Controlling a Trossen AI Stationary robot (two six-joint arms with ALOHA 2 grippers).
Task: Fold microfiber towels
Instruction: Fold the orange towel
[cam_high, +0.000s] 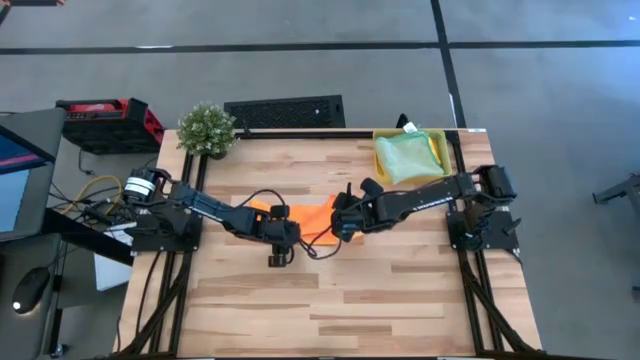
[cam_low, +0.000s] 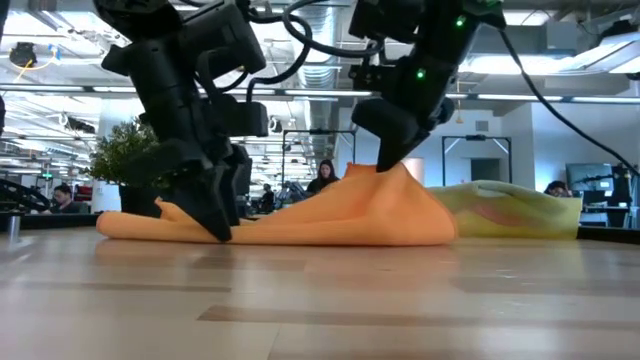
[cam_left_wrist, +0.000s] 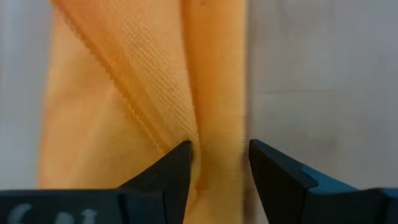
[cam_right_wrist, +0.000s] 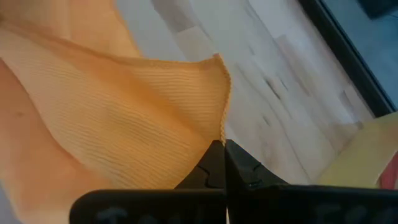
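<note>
The orange towel (cam_high: 305, 215) lies crumpled mid-table, its underside on the wood; it also shows in the low view (cam_low: 300, 222). My right gripper (cam_high: 343, 225) is shut on its right part, which is raised into a peak (cam_low: 385, 175). My left gripper (cam_high: 280, 245) is open and low at the towel's near left part, its fingers astride a raised ridge of cloth (cam_left_wrist: 217, 124). A pale green towel (cam_high: 405, 158) lies in the yellow tray (cam_high: 443, 150) at the back right. The pink and yellow towels are partly in view in the tray. My left gripper points down with a ridge of the orange cloth (cam_left_wrist: 214, 177) between its open fingers; I cannot tell whether they touch it. My right gripper pinches the towel's hemmed edge (cam_right_wrist: 222, 127) just beside a corner (cam_right_wrist: 217, 59) between its two fingers, slanting down from the table's right. That part is lifted into a peak; the remainder lies slack on the table.
A potted plant (cam_high: 207, 128) stands at the back left corner. The tray with the green towel shows at the right in the low view (cam_low: 510, 210). Bare wood (cam_high: 340, 300) lies near the front edge. People show in the room beyond.
</note>
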